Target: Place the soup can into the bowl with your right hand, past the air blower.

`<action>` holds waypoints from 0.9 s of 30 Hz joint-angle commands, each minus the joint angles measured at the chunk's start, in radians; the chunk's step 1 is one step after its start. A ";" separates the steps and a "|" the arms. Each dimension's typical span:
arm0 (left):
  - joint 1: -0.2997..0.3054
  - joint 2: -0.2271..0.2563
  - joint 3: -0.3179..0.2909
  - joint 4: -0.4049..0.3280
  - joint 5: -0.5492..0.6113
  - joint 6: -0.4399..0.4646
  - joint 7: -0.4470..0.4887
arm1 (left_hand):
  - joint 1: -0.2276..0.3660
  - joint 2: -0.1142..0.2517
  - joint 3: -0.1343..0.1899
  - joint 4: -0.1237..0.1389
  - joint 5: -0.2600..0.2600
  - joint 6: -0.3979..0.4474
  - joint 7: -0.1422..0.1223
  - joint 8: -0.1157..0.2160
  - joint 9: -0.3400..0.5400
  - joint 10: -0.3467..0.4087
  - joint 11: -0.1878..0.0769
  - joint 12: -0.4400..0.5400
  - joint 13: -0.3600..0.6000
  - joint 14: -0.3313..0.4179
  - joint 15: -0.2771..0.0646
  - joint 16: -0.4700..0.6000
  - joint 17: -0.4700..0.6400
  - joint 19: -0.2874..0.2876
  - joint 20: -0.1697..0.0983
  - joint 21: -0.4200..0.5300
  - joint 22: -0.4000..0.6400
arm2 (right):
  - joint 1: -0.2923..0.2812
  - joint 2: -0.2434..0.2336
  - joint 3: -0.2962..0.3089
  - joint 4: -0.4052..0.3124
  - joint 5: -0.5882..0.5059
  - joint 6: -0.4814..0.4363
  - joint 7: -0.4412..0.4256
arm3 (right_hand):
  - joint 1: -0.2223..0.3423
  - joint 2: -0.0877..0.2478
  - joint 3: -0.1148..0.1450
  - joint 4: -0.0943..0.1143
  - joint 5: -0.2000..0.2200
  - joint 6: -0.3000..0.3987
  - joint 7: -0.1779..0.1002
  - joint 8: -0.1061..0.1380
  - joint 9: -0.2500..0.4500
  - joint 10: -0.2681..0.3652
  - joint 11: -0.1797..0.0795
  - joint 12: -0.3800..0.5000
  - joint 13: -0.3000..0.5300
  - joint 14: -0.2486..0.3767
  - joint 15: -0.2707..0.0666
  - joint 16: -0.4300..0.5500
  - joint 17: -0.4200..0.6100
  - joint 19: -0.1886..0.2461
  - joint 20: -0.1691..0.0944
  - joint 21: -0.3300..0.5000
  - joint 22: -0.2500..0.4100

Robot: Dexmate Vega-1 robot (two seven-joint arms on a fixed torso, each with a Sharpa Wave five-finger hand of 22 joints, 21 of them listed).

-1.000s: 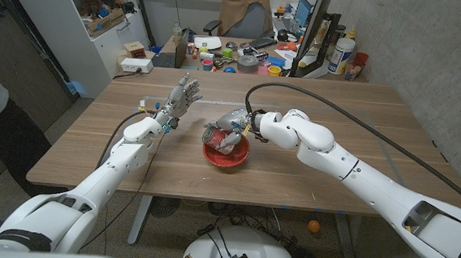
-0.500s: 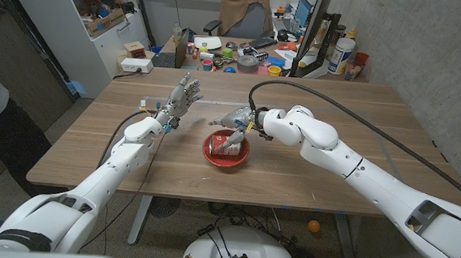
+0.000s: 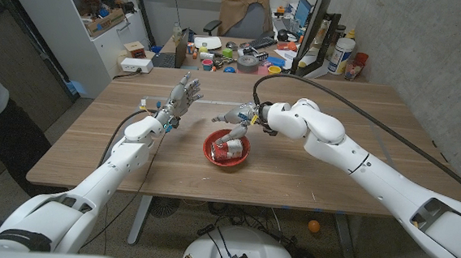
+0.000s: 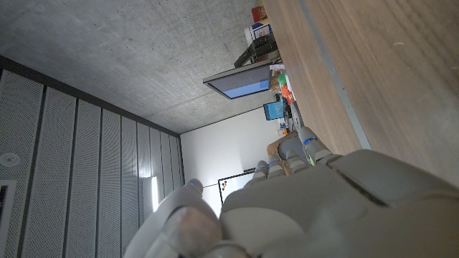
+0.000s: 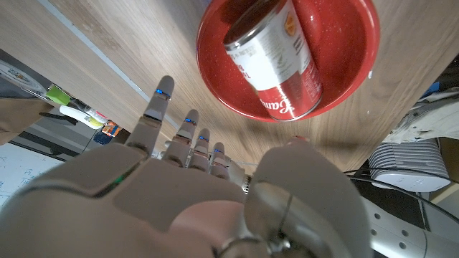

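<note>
We note the red-and-white labelled metal soup can (image 3: 229, 148) lying on its side inside the red round bowl (image 3: 211, 154) on the wooden counter (image 3: 337, 120), right robot hand (image 3: 235, 121) just above the bowl, fingers apart, holding nothing, left robot hand (image 3: 182, 95) raised, fingers spread, empty.

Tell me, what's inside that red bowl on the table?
A soup can lies on its side inside the red bowl, red and white label showing. The right hand is above it, fingers apart, not holding it. Whatever is under the can is covered.
</note>
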 commanded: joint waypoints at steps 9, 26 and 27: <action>0.004 0.004 0.000 -0.007 -0.002 0.000 0.002 | -0.006 0.104 -0.007 0.001 0.007 -0.217 -0.010 -0.002 0.004 -0.232 0.008 0.001 0.005 -0.173 0.009 0.002 0.003 -0.124 0.020 -0.008 0.006 | 0.021 -0.024 0.045 -0.072 0.060 -0.038 0.028 | -0.091 0.025 -0.028 -0.002 -0.001 -0.004 -0.011 0.004 0.001 -0.010 0.014 0.005 0.002 -0.019 0.021 0.002 0.001 -0.034 0.000 -0.033 0.006; 0.006 0.006 0.000 -0.014 -0.004 0.002 0.002 | -0.006 0.104 -0.008 0.001 0.007 -0.218 -0.012 -0.002 0.004 -0.233 0.012 0.001 0.005 -0.175 0.009 0.002 0.003 -0.125 0.024 -0.008 0.006 | 0.063 -0.016 0.065 -0.069 0.072 -0.049 -0.015 | -0.135 0.038 -0.042 -0.007 -0.003 -0.017 -0.017 0.001 0.001 -0.028 0.014 0.000 0.001 -0.042 0.030 -0.001 0.000 -0.046 0.000 -0.053 0.005; 0.006 0.006 0.000 -0.014 -0.003 0.002 0.004 | -0.006 0.104 -0.008 0.001 0.007 -0.218 -0.012 -0.002 0.004 -0.233 0.012 0.001 0.005 -0.175 0.009 0.002 0.003 -0.125 0.024 -0.008 0.006 | 0.064 -0.016 0.065 -0.070 0.068 -0.050 -0.019 | -0.137 0.038 -0.043 -0.007 -0.003 -0.017 -0.017 0.001 0.000 -0.028 0.012 0.000 0.001 -0.042 0.030 -0.001 0.000 -0.047 0.000 -0.054 0.005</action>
